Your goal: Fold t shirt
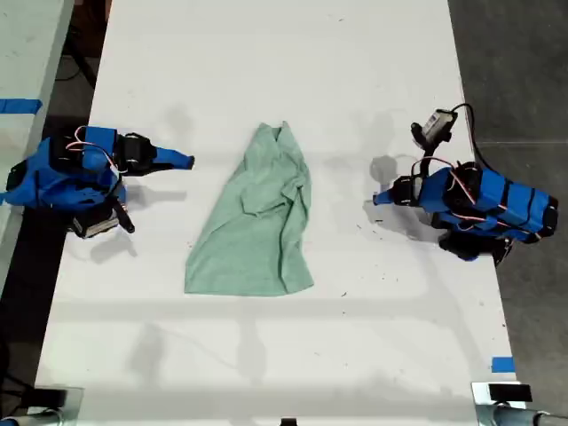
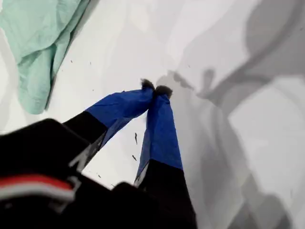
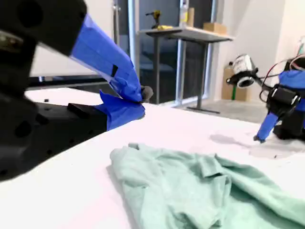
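Shirt (image 1: 253, 222), pale mint green, lying crumpled near the middle of the white table (image 1: 266, 53), narrow at the end toward the far edge and spreading wide toward the near edge, with folds bunched along one side. Touched by neither arm.

Seen only from overhead: both blue arms held above the table, one by each long edge, well apart from the shirt, tips pointing inward at it. My first gripper (image 1: 382, 198) by the edge at the exterior view's right; my second gripper (image 1: 185, 161) by the opposite edge.

Seen only up close: my first gripper (image 2: 155, 89) with blue-taped jaws pressed tip to tip, dark pads meeting, holding nothing, bare table beneath and a corner of shirt (image 2: 38, 43) off to one side. My second gripper (image 3: 140, 98) likewise closed on nothing, jaws meeting just above the table, shirt (image 3: 200, 191) heaped in front and my first gripper (image 3: 259, 138) beyond it, tip down at the table.

Table top white, dotted with small dark specks near the first arm, shadows of the arms across it. Blue tape (image 1: 502, 364) stuck near the near corner at the exterior view's right. Grey floor (image 1: 524, 71) past that edge. Behind, in the second wrist view, a desk (image 3: 186, 33) carrying a drill and boxes, glass panels beyond
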You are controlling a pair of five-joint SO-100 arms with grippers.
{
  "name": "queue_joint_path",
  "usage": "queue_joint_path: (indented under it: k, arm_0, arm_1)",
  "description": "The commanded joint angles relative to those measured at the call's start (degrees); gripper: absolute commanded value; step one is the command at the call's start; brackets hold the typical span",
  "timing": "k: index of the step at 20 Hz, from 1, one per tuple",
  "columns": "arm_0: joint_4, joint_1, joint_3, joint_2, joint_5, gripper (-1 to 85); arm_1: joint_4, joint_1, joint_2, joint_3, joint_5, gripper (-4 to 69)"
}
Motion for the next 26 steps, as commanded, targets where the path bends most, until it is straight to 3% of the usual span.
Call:
queue_joint_path:
  k: [1, 5, 7, 11, 14, 16, 18, 22, 26]
  arm_0:
    - [-1.0, 6.4, -11.8, -18.4, -3.3, -0.4]
    - [12.1, 14.4, -38.3, -58.0, -3.5, -0.4]
    - [15.6, 15.9, -42.8, -67.5, -4.5, -0.4]
    - [17.8, 16.5, -37.7, -75.1, -16.7, -0.4]
    - [15.6, 19.5, -37.0, -74.9, -18.3, 2.2]
    - [12.0, 22.7, -35.1, -74.8, -18.1, 16.7]
    - [7.9, 25.8, -32.4, -74.5, -17.0, 21.1]
    - [1.8, 27.1, -26.5, -74.4, -13.1, 21.6]
    - [-1.8, 22.8, -25.8, -79.6, -9.8, 20.3]
  arm_1:
    - [-1.1, -0.3, 0.7, 2.7, 0.7, 0.8]
    - [-1.1, -0.4, 0.7, 2.7, 0.9, 0.8]
    - [-1.1, -0.4, 0.7, 2.7, 0.9, 0.8]
    - [-1.1, -0.4, 0.7, 2.7, 1.0, 0.8]
    - [-1.1, -0.4, 0.7, 2.7, 0.9, 0.8]
    - [-1.1, -0.5, 0.7, 2.7, 1.0, 0.8]
    - [-1.1, -0.5, 0.7, 2.7, 1.0, 0.8]
    - [-1.1, -0.5, 0.7, 2.7, 1.0, 0.8]
    - [-1.1, -0.6, 0.7, 2.7, 1.1, 0.8]
